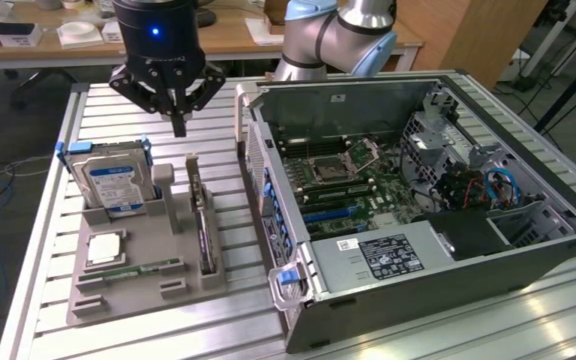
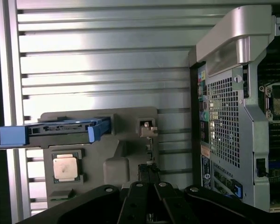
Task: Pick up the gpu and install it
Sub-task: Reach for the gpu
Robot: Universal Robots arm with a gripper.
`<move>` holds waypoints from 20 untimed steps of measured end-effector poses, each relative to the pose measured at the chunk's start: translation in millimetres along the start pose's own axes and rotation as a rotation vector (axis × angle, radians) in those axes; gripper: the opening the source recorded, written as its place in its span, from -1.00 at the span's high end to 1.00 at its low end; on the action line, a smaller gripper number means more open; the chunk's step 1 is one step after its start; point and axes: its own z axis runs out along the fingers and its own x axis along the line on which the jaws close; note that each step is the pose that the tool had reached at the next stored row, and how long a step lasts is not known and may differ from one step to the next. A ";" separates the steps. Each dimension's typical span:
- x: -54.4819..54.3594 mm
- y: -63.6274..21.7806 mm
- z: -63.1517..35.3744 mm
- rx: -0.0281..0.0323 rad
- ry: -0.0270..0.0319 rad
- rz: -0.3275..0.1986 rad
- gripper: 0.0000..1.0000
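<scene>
The gpu is a thin dark card standing on edge in a slot of the grey holder, to the exterior view's left of the computer case. My gripper hangs above the table just beyond the card's far end, its fingers shut together with nothing between them. In the wrist view the gripper looks straight down on the gpu, seen edge-on with its silver bracket at one end.
The open computer case lies on its side with the motherboard exposed. The holder also carries a hard drive in a blue caddy, a processor and a green memory stick. A desk with clutter stands behind.
</scene>
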 end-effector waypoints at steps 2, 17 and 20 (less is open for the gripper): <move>0.6 0.0 0.1 0.0000 0.0001 0.000 0.79; 6.9 -0.5 0.3 0.0000 0.0000 0.000 0.79; 7.7 -0.6 0.4 0.0000 0.0000 0.000 0.79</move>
